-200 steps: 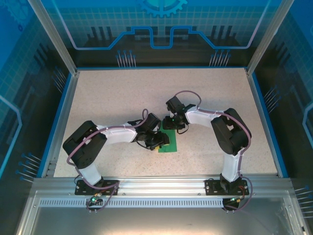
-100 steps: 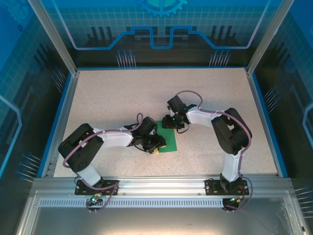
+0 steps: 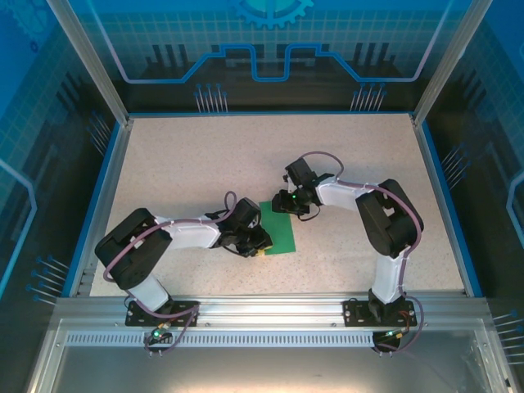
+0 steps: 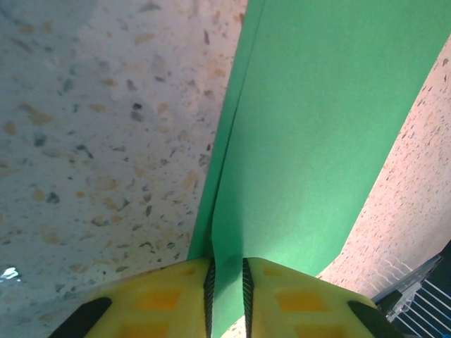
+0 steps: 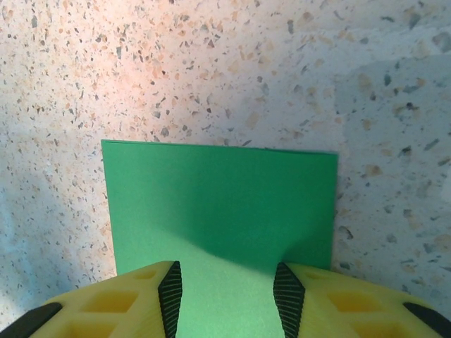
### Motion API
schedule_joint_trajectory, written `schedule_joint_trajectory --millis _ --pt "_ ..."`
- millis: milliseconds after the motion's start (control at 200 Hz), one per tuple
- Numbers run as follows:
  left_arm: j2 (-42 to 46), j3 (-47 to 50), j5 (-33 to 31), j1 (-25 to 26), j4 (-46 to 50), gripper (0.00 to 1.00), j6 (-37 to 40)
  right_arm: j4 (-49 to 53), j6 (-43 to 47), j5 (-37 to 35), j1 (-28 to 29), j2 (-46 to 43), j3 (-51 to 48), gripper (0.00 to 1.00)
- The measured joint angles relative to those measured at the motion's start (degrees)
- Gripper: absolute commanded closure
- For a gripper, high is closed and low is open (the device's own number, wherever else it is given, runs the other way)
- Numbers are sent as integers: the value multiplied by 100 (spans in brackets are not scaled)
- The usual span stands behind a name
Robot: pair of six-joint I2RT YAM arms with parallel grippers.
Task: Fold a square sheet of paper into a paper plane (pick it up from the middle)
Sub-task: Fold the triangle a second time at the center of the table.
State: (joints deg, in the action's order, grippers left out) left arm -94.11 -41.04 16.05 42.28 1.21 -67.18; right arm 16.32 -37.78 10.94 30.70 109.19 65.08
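Observation:
The square sheet of paper [image 3: 280, 231] is green and lies folded on the speckled table. In the left wrist view, the paper [image 4: 317, 141] shows two layers with an edge running away from the jaws. My left gripper [image 3: 260, 249] is at the paper's near left corner. Its jaws [image 4: 227, 271] stand a narrow gap apart with a strip of paper between the pads. My right gripper [image 3: 289, 210] hovers over the paper's far end. It is open [image 5: 227, 285], wide over the flat green paper [image 5: 218, 204], and holds nothing.
The speckled table [image 3: 180, 172] is bordered by a blue rim and metal frame posts. Open tabletop lies to the left, right and far side of the paper. The arms' bases stand at the near edge.
My left gripper has slid toward the paper's near left corner and its jaws have narrowed around the paper. The right gripper has shifted slightly away, uncovering more green.

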Motion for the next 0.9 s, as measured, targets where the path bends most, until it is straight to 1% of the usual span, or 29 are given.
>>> schedule_joint_trajectory --millis 200,315,515,635,780,900 --pt "20 7 -125 -11 -28 95 0 -90 -15 192 -87 -55 -90 58" --pt "116 0 -210 -37 66 99 173 -50 11 262 -129 -258 -275 58" --pt "302 -245 -350 -90 505 99 791 4 168 433 -155 -946 -570 58" --pt "339 -522 -409 -127 767 99 1259 -52 245 485 -155 -1298 -721 64" --pt "343 -702 -431 -157 1021 98 1596 -52 326 586 -142 -1392 -876 71" --pt "372 -702 -442 -157 1252 98 1650 -48 332 608 -103 -1394 -1021 72"
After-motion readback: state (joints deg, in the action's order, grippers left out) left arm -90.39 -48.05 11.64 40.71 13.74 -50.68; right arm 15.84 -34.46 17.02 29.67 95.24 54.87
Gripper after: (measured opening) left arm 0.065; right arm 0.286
